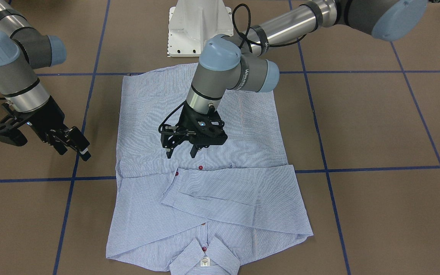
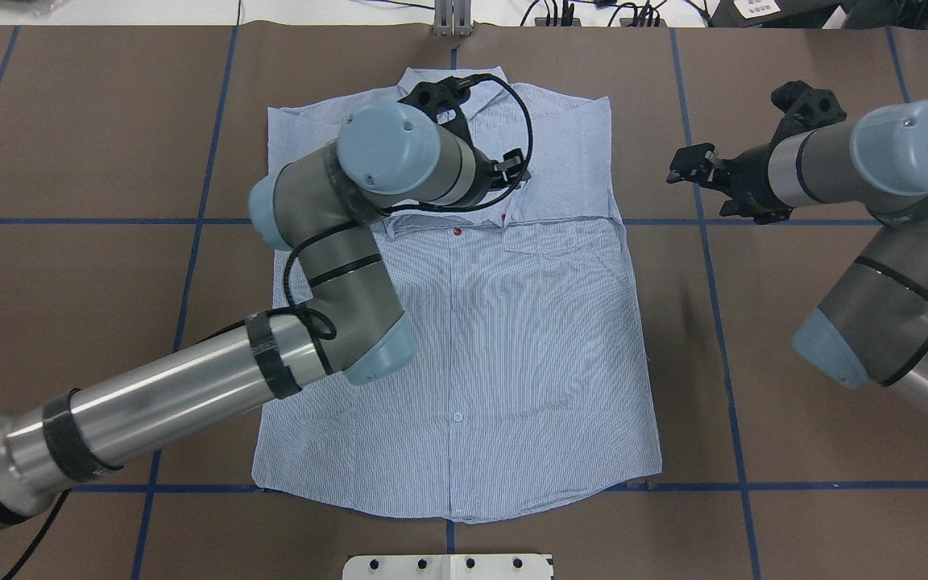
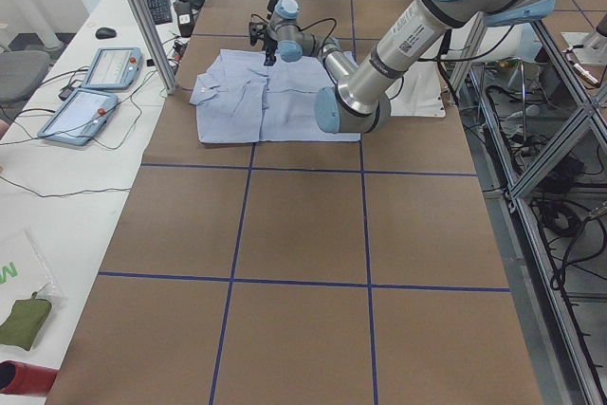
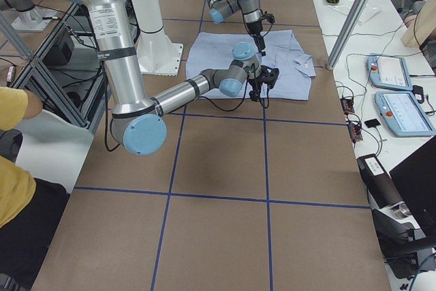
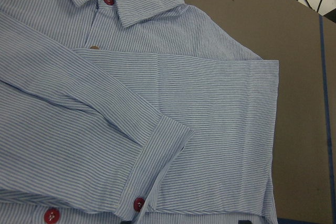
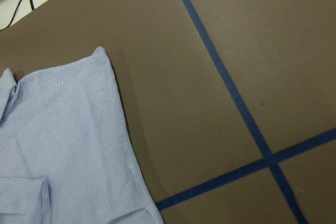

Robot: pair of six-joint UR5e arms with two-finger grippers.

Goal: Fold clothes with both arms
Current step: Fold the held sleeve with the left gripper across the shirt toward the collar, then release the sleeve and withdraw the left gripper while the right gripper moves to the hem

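Exterior front-facing view, from its left edge across: the right gripper [image 1: 74,151] hangs at 9 o'clock of the shirt [image 1: 243,126], over bare table [image 1: 357,126] and apart from the cloth. Its fingers are spread and hold nothing. Moving there it stays off the fabric yet lies close to the shirt's side edge, which looks like preparing for a joint grasp.

The shirt lies flat in the middle, front up, with the collar [image 1: 204,254] at 6 o'clock and the hem at 12 o'clock toward the white pedestal [image 1: 199,30]. Both sleeves [image 1: 235,194] are laid across the chest, one over the other, so the outline is close to a rectangle. I judge that this prepares a lengthwise fold.

The left gripper [image 1: 181,154] points down above the button line, just on the 12 o'clock side of the sleeves' upper edge, near a cuff [image 1: 177,179] with a dark red button. Its fingers are apart, empty, and seem to float well clear of the cloth.

At 3 o'clock there is only taped table. The hem-to-collar fold is not yet made and likely needs both arms.
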